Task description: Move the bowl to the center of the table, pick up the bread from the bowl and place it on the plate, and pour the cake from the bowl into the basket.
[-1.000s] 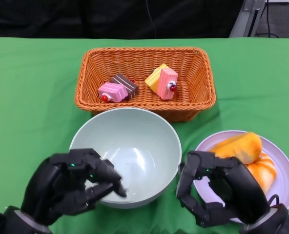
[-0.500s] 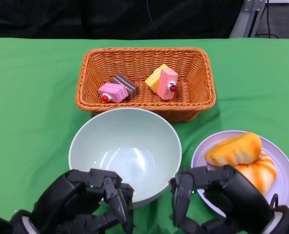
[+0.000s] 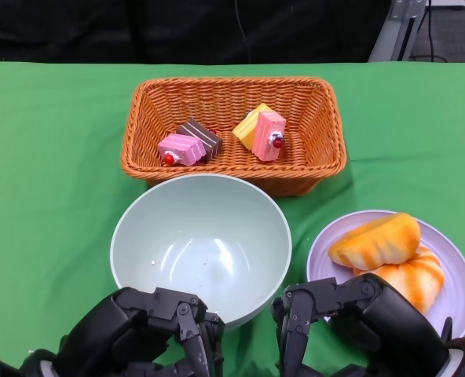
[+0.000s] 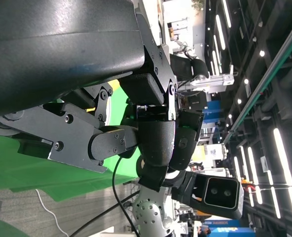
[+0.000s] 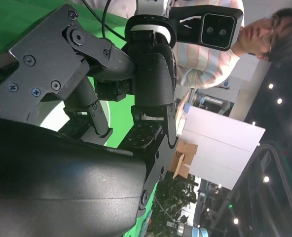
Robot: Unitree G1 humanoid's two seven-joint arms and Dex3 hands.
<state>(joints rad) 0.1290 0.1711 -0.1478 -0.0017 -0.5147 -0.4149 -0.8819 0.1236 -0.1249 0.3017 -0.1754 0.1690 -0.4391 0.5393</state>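
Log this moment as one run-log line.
bowl: empty, center | bread: on plate | cakes: in basket | left hand, right hand: holding nothing

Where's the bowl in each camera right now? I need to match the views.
Head view: the bowl sits at lower centre, on the near side of the basket.
Right wrist view: a pale patch behind the right robot hand, probably the bowl.
Left wrist view: not clearly in it.
Shared landmark: the green tablecloth, seen in all three.
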